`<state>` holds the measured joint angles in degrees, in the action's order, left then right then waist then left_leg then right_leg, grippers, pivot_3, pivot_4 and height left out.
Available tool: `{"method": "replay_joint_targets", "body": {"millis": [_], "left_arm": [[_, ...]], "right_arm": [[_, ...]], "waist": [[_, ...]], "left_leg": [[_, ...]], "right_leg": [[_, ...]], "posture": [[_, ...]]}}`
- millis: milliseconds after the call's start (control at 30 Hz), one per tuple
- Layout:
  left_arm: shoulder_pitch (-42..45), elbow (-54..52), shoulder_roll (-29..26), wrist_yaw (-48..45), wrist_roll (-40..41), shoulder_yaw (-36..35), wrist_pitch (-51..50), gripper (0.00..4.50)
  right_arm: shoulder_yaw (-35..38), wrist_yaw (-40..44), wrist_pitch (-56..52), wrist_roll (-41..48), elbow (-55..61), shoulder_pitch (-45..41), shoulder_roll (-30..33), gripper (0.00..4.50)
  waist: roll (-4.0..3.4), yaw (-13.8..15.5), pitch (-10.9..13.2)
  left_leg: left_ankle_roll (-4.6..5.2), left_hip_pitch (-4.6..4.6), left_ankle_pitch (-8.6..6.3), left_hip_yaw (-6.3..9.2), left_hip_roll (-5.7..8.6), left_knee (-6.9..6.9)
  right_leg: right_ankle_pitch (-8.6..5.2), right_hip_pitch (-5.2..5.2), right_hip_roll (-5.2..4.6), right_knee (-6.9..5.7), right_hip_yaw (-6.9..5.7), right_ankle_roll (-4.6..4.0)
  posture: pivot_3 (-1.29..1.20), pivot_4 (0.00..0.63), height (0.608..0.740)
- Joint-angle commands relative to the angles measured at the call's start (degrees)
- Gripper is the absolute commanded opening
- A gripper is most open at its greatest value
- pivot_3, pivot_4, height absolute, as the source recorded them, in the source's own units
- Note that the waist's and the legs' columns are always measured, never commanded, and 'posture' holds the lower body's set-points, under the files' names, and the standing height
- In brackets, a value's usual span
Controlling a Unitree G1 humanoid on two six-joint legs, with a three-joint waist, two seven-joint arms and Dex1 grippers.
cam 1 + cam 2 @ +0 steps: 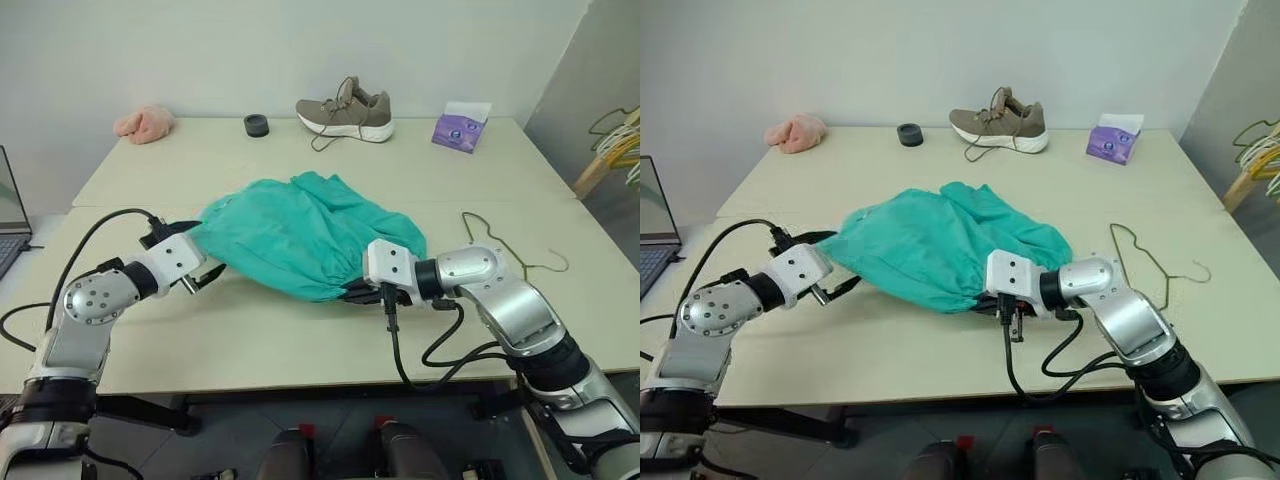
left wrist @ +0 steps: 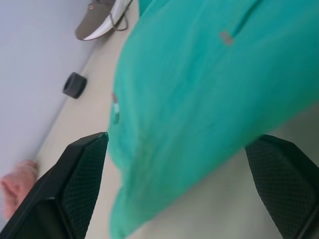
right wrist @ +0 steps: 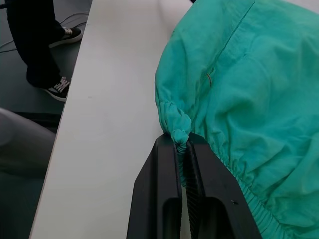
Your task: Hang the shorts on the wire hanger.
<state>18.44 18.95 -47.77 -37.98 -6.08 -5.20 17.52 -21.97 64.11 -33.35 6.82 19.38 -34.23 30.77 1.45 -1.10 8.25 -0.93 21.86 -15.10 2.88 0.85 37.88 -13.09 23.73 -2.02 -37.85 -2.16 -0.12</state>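
Two jaws at work, nothing hung so far. Right gripper [image 3: 182,149] clenched on the gathered waistband of the shorts [image 1: 300,235], near edge, right of centre. Left gripper [image 2: 179,189] spread wide at the left end of the cloth, grasping nothing, fabric between its fingers [image 2: 82,169] but not pinched. Shorts heaped mid-worktop [image 1: 250,340], long axis running left to right, waistband at the right end, legs trailing toward the left. Wire hanger [image 1: 505,245] flat on the worktop to the right of the shorts, apart from them, untouched, hook toward the near right. Left to do, by the look of it: secure the other end of the waistband, lift, bring cloth to hanger, drape over the wire.
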Motion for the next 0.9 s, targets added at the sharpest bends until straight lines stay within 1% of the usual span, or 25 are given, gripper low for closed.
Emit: {"method": "replay_joint_targets", "body": {"millis": [33,133,233,367,433,467,500,567,633,667,733,800,867,900], "left_arm": [[2.7,3.0,-1.6,2.7,-3.1,0.8,4.2,4.50],[4.3,7.4,-3.3,4.7,-8.4,3.8,8.1,4.50],[5.5,11.2,-4.9,6.3,-12.8,6.8,10.5,3.96],[6.8,15.1,-6.5,7.0,-17.1,10.4,12.6,2.72],[7.0,15.8,-7.0,5.1,-17.5,11.8,12.6,2.05],[6.5,15.4,-7.4,1.8,-16.4,12.6,12.2,1.83],[6.0,14.9,-7.6,-0.5,-15.4,13.1,11.8,1.47],[3.7,12.0,-8.6,-8.1,-11.8,13.7,9.5,0.79],[-0.9,5.0,-10.5,-18.6,-5.1,13.5,3.1,0.18],[-3.3,0.8,-11.9,-23.1,-1.8,13.2,-0.5,0.01],[-8.5,-9.2,-14.7,-30.3,5.8,11.7,-10.0,0.01],[-12.5,-19.7,-17.6,-35.3,14.1,9.4,-20.8,0.01],[-13.1,-26.8,-19.0,-37.5,19.9,7.4,-28.7,0.01],[-11.9,-29.1,-18.9,-37.8,22.2,6.6,-32.0,0.01]], "right_arm": [[1.4,0.2,-0.7,2.4,3.7,0.1,1.1,0.01],[1.7,0.4,-1.4,4.0,5.4,0.4,2.0,0.01],[2.1,0.4,-2.4,5.9,7.0,0.6,2.5,0.00],[2.3,0.2,-2.9,7.6,8.2,0.9,3.2,0.00],[2.6,0.2,-2.8,8.4,8.5,1.1,3.8,0.00],[2.9,0.3,-2.8,8.7,8.4,1.3,4.2,0.00],[3.1,0.3,-2.7,9.1,8.4,1.4,4.6,0.00],[3.7,0.8,-1.8,9.2,7.4,1.8,6.3,0.00],[4.8,2.0,0.5,8.4,4.7,2.2,9.2,0.00],[5.5,2.9,2.1,7.8,2.7,2.1,10.8,0.00],[7.3,4.2,5.0,7.0,-2.4,1.0,13.7,0.00],[9.4,5.4,7.2,7.0,-8.4,-1.5,16.0,0.00],[10.9,6.7,8.3,7.3,-13.7,-4.5,17.3,0.00],[11.2,7.3,9.1,7.1,-16.6,-6.3,17.5,0.00]], "waist": [[0.00,-0.3,0.0],[0.00,-0.6,0.0],[0.00,-0.7,0.0],[0.00,-0.8,0.0],[0.00,-0.8,0.0],[0.00,-0.7,0.0],[0.00,-0.7,0.0],[0.00,-0.8,0.0],[-0.01,-0.9,0.0],[-0.03,-1.0,0.0],[-0.12,-1.2,0.1],[-0.24,-1.3,0.1],[-0.36,-1.3,0.4],[-0.39,-1.1,0.4]], "left_leg": [[0.00,0.00,0.00,0.00,0.00,0.00],[0.00,0.00,-0.01,0.00,-0.02,-0.01],[0.00,0.00,-0.02,-0.01,-0.05,-0.02],[0.01,0.00,-0.04,-0.03,-0.09,-0.02],[0.01,0.01,-0.05,-0.04,-0.10,-0.01],[0.01,0.01,-0.05,-0.04,-0.10,0.00],[0.00,0.02,-0.05,-0.04,-0.10,0.01],[0.01,0.02,-0.05,-0.07,-0.09,0.01],[0.01,0.00,-0.05,-0.11,-0.10,0.00],[0.01,-0.01,-0.07,-0.14,-0.12,0.00],[0.04,-0.06,-0.11,-0.26,-0.12,0.00],[0.08,-0.10,-0.13,-0.35,-0.14,-0.02],[0.11,-0.08,-0.15,-0.42,-0.17,-0.01],[0.11,-0.06,-0.15,-0.44,-0.18,0.01]], "right_leg": [[0.00,0.00,0.00,0.00,0.00,0.00],[0.00,0.01,0.01,-0.01,-0.01,0.00],[0.00,0.02,0.02,-0.02,-0.01,0.00],[0.00,0.04,0.05,-0.02,-0.01,0.00],[0.00,0.04,0.06,-0.02,-0.01,0.00],[0.00,0.04,0.06,-0.02,-0.01,0.00],[0.00,0.04,0.06,-0.02,-0.02,0.00],[0.00,0.04,0.06,-0.02,-0.02,0.01],[-0.01,0.04,0.06,-0.02,0.00,0.00],[-0.01,0.04,0.06,0.00,0.01,0.00],[-0.03,0.03,0.06,0.02,0.05,0.01],[-0.18,0.02,0.06,0.09,0.09,0.22],[-0.21,0.04,0.07,0.09,0.11,0.21],[-0.22,0.05,0.09,0.09,0.12,0.21]], "posture": [[-0.08,0.104,0.740],[-0.08,0.104,0.740],[-0.08,0.104,0.740],[-0.09,0.104,0.740],[-0.09,0.104,0.740],[-0.09,0.104,0.740],[-0.09,0.106,0.740],[-0.09,0.106,0.740],[-0.09,0.110,0.740],[-0.09,0.111,0.740],[-0.08,0.112,0.740],[-0.08,0.111,0.740],[-0.07,0.106,0.740],[-0.06,0.105,0.740]]}}
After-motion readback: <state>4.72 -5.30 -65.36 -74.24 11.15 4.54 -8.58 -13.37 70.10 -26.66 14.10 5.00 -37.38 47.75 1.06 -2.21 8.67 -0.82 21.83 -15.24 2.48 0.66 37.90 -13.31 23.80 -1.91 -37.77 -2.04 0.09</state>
